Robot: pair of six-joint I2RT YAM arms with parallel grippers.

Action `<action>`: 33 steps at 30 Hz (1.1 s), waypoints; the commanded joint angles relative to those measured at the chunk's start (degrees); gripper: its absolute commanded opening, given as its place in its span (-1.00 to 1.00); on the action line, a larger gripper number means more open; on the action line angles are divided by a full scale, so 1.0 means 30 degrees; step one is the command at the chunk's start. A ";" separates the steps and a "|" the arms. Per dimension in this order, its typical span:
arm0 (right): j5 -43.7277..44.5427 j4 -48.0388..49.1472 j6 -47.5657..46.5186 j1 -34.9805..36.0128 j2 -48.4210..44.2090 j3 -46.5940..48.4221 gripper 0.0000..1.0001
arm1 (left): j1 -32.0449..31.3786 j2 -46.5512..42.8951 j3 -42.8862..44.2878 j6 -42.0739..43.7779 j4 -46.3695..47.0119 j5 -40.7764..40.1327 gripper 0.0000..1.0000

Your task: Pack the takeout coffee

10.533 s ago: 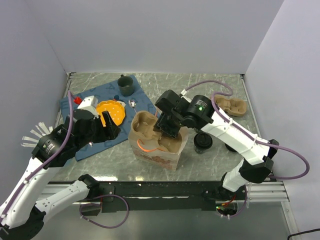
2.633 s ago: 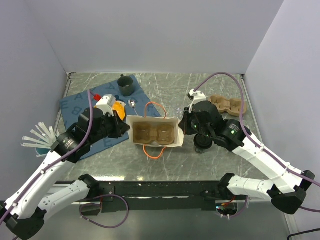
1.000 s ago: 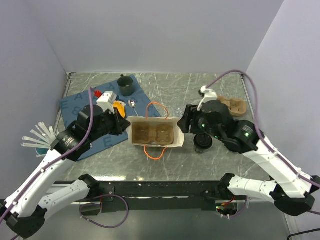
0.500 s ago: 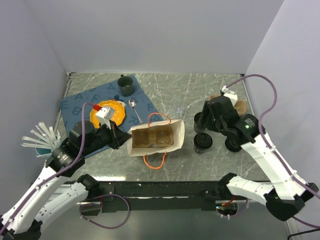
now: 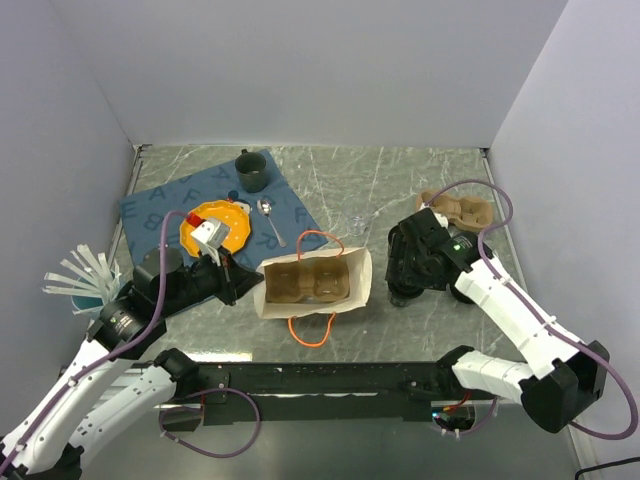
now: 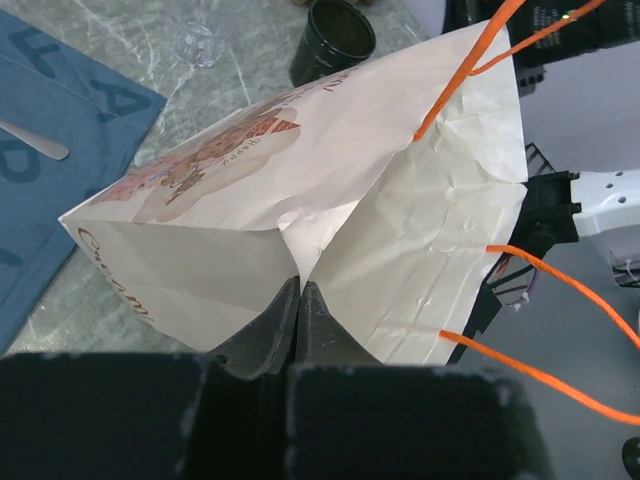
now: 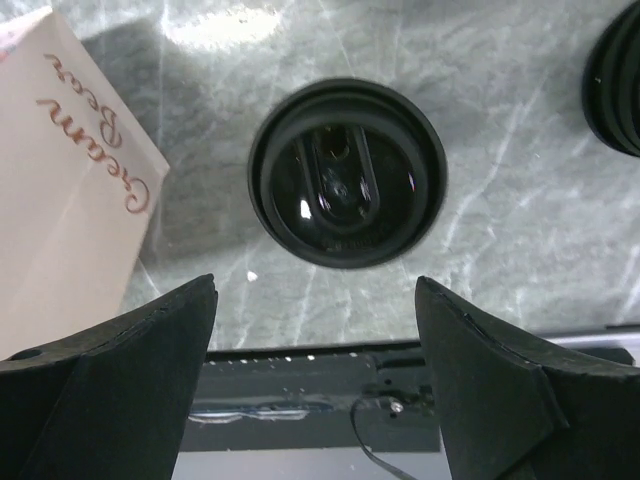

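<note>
One takeout coffee cup [image 7: 347, 172] stands on the marble with its black lid on. My right gripper [image 7: 315, 290] hangs open straight above it, one finger on each side, touching nothing. A second lid [image 7: 615, 80] shows at the right edge of that view. The white paper bag [image 5: 315, 280] stands open with a brown pulp tray [image 5: 305, 280] inside it. My left gripper [image 6: 300, 290] is shut on the bag's folded side panel [image 6: 330, 220]. Another dark cup [image 6: 338, 30] stands beyond the bag. From the top view, my right arm [image 5: 430, 262] hides the cups.
A spare pulp tray [image 5: 458, 208] lies at the back right. A blue mat [image 5: 160, 210] carries an orange plate [image 5: 212, 225], a spoon [image 5: 270, 215] and a dark green mug [image 5: 251, 170]. A small glass [image 5: 357, 222] stands behind the bag. One orange bag handle hangs toward the near edge, the other is at the bag's back side.
My right arm swung away from the bag to above the lidded cup and its jaws opened wider. My left gripper pulled the bag slightly nearer and turned it.
</note>
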 commanded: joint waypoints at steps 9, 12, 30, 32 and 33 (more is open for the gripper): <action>-0.1303 0.2204 -0.1416 -0.1672 0.0583 -0.0939 0.76 | -0.0023 -0.1194 -0.0748 0.2071 0.2131 0.1934 -0.98; -0.1508 0.2320 -0.1943 -0.2141 0.1051 -0.0735 0.77 | -0.0022 -0.1897 -0.1129 0.2573 0.2514 0.1587 -0.98; -0.1508 0.2612 -0.2561 -0.2259 0.1785 -0.0792 0.80 | -0.0051 -0.1080 -0.0602 0.2897 0.1752 0.1497 -0.98; -0.1597 0.2614 -0.2562 -0.2259 0.1785 -0.0939 0.80 | -0.0023 -0.1109 -0.0544 0.2897 0.1665 0.1438 -0.98; -0.1568 0.2643 -0.2590 -0.2259 0.1814 -0.1026 0.80 | -0.0022 -0.1109 -0.0515 0.2926 0.1665 0.1438 -0.98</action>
